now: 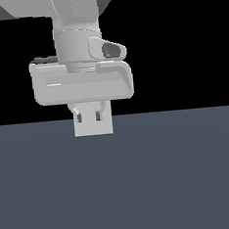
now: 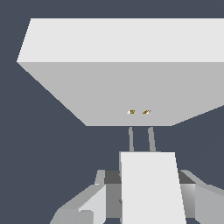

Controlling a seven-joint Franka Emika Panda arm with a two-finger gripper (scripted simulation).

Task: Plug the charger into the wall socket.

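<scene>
Fingers (image 2: 98,203) of our gripper (image 2: 148,197) sit on either side of the charger (image 2: 151,188), one on each flank, so we read the gripper as clenched on it. In the wrist view we count two fingers, though both are cut off by the picture's edge and only their inner parts show. We count one charger, an off-white block, with two thin prongs (image 2: 141,139) sticking out of its far end. The prongs stand side by side and point at the socket (image 2: 109,87), their tips just short of its face; we cannot tell for certain whether they touch it. We count one socket, a light-grey slab, and two tiny orange dots (image 2: 139,112) on its face, right in line with the two prongs. The socket's far corner runs out of the wrist picture.

In the exterior view the gripper (image 1: 92,117) hangs below the arm (image 1: 77,31), and a pale block (image 1: 93,124) at the fingertips reaches down to the dark grey floor (image 1: 181,179). There we cannot separate charger from socket: they share one colour and overlap, so the outline reads as a single square. The fingers are mostly hidden behind the pale block. The arm's upper part is cut off by the top edge.
</scene>
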